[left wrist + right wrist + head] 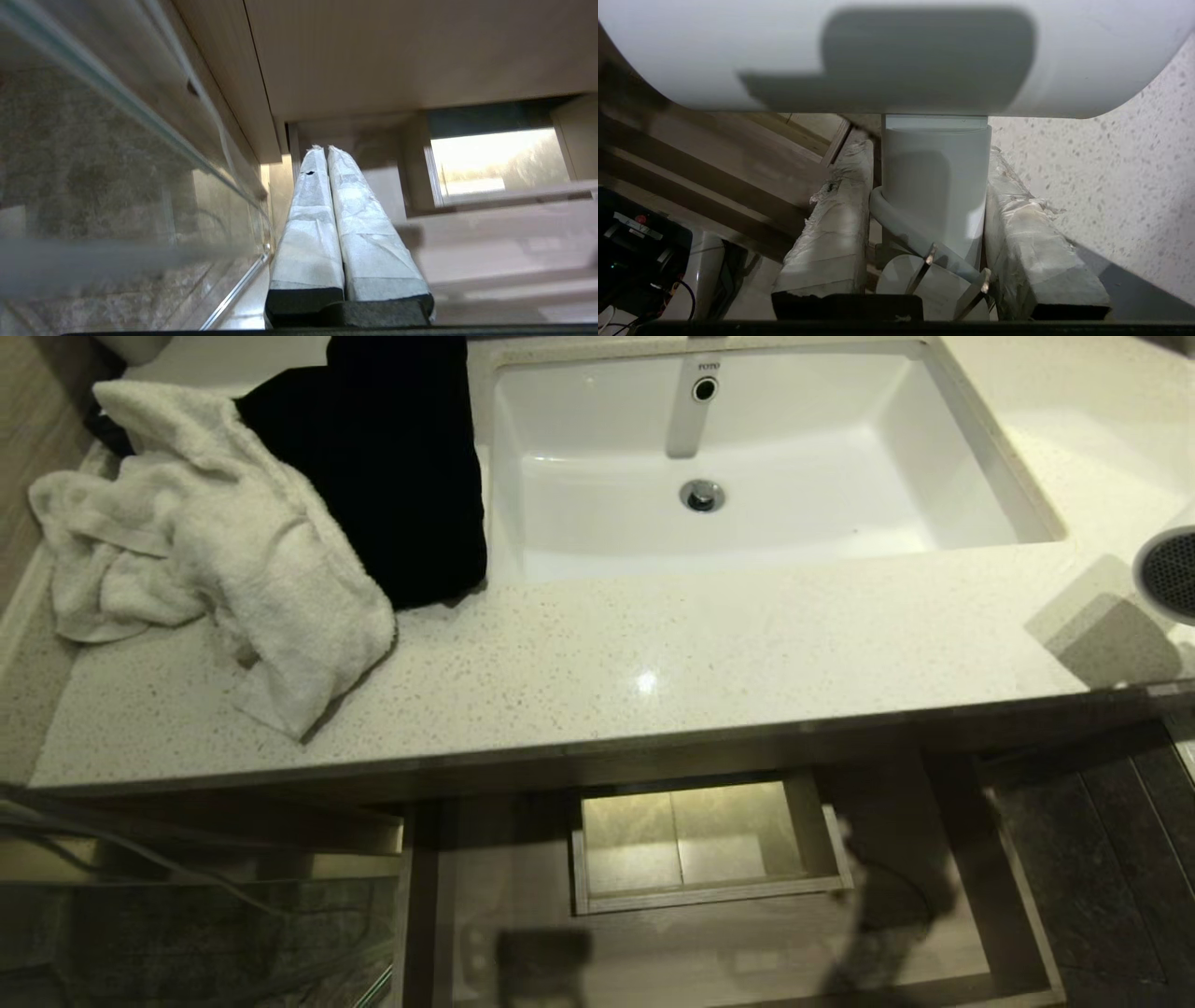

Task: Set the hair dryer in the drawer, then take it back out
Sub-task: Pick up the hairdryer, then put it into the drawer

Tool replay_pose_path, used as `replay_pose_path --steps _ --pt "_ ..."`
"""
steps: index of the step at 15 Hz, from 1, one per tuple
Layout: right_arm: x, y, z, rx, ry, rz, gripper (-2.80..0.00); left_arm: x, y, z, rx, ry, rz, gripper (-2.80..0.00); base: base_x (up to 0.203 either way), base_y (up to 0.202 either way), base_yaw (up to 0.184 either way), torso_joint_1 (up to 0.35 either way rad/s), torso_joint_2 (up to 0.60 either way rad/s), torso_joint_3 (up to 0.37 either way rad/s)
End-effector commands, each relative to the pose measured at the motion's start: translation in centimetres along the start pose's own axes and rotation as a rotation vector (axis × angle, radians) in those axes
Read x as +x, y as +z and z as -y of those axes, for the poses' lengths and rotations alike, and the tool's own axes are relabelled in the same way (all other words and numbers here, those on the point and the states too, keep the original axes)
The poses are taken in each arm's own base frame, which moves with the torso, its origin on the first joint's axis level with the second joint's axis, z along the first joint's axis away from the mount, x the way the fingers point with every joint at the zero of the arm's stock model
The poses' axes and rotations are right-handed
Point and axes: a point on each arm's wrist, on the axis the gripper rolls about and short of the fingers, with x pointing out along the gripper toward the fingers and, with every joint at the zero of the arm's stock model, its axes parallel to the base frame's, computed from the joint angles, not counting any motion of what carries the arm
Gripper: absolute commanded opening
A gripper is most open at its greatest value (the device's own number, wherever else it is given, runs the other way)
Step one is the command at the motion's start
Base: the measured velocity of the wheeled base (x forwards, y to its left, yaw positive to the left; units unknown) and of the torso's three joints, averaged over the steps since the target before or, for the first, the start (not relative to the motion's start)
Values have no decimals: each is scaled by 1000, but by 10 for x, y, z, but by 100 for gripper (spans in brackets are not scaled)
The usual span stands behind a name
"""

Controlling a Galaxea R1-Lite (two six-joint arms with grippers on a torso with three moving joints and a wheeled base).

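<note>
Speckled pale stone makes up the tabletop [597, 653] I am looking down on, with a white sink [747, 457] set into it at the back. My right end effector [927, 200] is pinching the hair dryer [934, 186] by its handle, one wrapped finger [831, 233] pressed on each side, with the white cord [901, 224] looped against the handle between them. The dryer's fat white barrel lies crosswise just past the fingertips. From the head camera I see only its round mesh grille [1172, 574] poking in at the right edge, above the tabletop's right end, casting a shadow on the stone.

My left end effector [325, 151] is low down beside the cabinet, its two wrapped fingers [308, 224] pressed together with nothing between them, next to a glass panel [117, 154].

Below the tabletop's front edge the drawer [1027, 952] stands pulled out, a wide shallow light-wood tray with a boxed rectangular cutout [709, 845] near its back. I see nothing lying on its floor except shadows.

On the left of the tabletop a crumpled white towel [205, 551] lies heaped, partly over a black cloth [392, 457] that reaches the sink's left rim. Dark tiled floor [1102, 859] shows to the drawer's right.
</note>
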Motion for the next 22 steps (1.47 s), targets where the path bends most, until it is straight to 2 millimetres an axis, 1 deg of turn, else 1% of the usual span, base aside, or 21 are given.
replay_pose_path --steps 1,4,6,17,19,22 --pt "-8 1 -12 -12 -3 8 -280 0 0 0 0 0 -1 -280 0 0 0 -368 216 -144" --pt "-12 -3 -24 -5 3 4 -280 0 0 0 0 0 1 -280 0 0 0 -360 194 -170" --pt "-13 -5 -28 -1 5 0 -280 0 0 0 0 0 -1 -280 0 0 0 -349 156 -193" --pt "-14 -11 -37 17 14 -12 -280 0 0 0 0 0 1 -280 0 0 0 -315 76 -241" --pt "-13 -14 -38 25 21 -17 -280 0 0 0 0 0 -1 -280 0 0 0 -285 243 -32" --pt "-12 -19 -42 41 28 -30 -280 0 0 0 0 0 1 -280 0 0 0 -202 353 128"
